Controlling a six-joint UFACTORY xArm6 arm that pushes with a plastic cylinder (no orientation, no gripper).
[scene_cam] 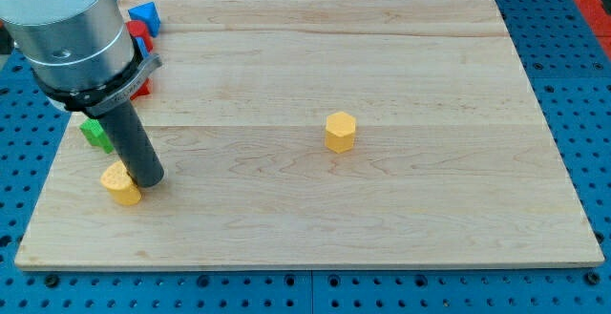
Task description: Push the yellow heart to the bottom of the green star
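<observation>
Yellow heart [121,184] lies just below the green star [94,133], at the board's [382,228] left; the gripperless rod's tip [149,178] touches its right side. Pushing further could slide it away leftward.

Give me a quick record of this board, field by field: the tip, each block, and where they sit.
tip: my tip, touching the yellow heart's right side
yellow heart block, view's lower left
green star block, just above the heart, partly hidden by the rod
yellow hexagonal block, alone near centre
red and blue blocks, top left corner, partly hidden
surface: wooden board
</observation>
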